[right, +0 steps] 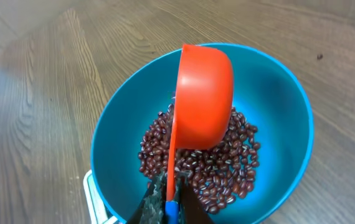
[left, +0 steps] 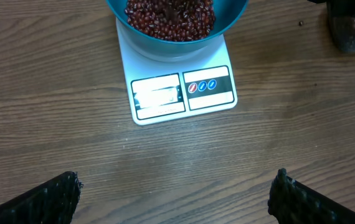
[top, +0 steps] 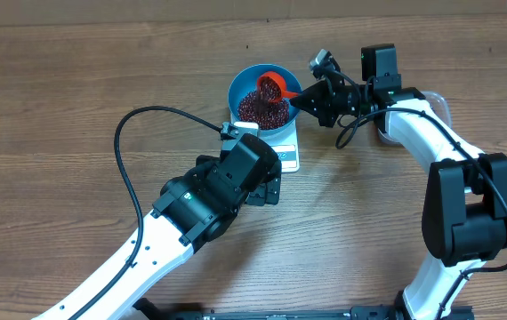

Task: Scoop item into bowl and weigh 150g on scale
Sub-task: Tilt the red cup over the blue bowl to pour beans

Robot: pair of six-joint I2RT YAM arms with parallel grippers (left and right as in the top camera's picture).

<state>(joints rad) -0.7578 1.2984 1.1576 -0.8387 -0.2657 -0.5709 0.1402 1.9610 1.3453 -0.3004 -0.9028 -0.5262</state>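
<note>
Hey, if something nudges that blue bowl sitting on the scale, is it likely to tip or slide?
The bowl is deep and round, with beans lying low in it, so it probably resists tipping. It reaches past the small scale's edges, so a sideways push would likely slide it off-centre. Its smooth plastic may be slippery.

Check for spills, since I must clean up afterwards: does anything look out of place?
Mostly tidy: the beans sit inside the bowl on the scale. At least two small dark specks, possibly stray beans, lie on the table beside the bowl.
</note>
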